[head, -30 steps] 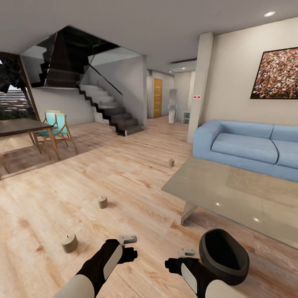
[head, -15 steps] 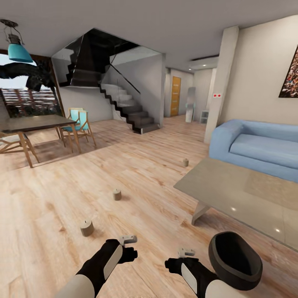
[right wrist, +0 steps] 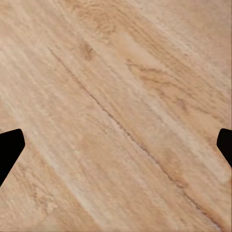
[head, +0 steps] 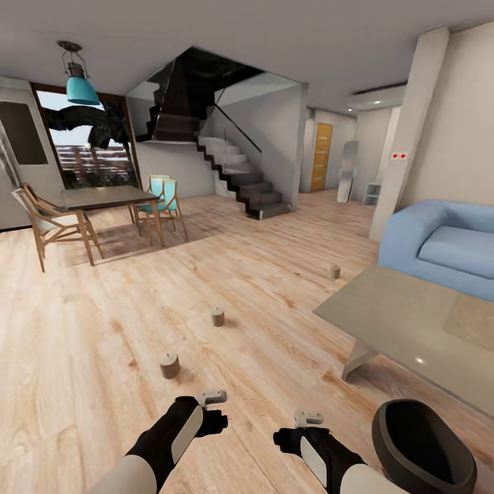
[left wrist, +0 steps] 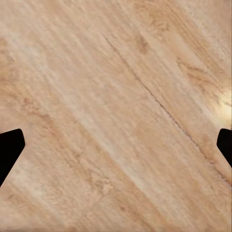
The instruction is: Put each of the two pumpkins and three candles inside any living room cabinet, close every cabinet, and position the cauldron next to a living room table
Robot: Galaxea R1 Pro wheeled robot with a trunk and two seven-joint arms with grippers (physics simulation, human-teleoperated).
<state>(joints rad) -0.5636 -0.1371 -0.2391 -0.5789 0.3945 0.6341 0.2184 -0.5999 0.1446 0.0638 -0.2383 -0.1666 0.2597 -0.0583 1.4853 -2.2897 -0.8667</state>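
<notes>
Three candles point(head: 169, 365) on the floor point(head: 103, 329) left of the table point(head: 412, 329), cauldron point(head: 423, 447) just beside it. Both grippers, left point(left wrist: 116, 145) and right point(right wrist: 116, 145), spread apart, nothing held.

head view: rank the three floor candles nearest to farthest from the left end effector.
From the left end effector:
1. Nearest candle, on the floor just ahead, slightly left.
2. Middle candle, farther ahead.
3. Far candle, ahead-right by the coffee table corner.

Two arms with glossy black shells, each bearing a long white inlaid panel along the forearm and widening to pale grey-white toward the elbow. Small light-grey block mounted above each wrist. Left gripper point(head: 218, 420) and right gripper point(head: 280, 439) matte black, stubby. In the wrist views, black blunt-pointed fingertips point(left wrist: 9, 147) at both edges.
</notes>
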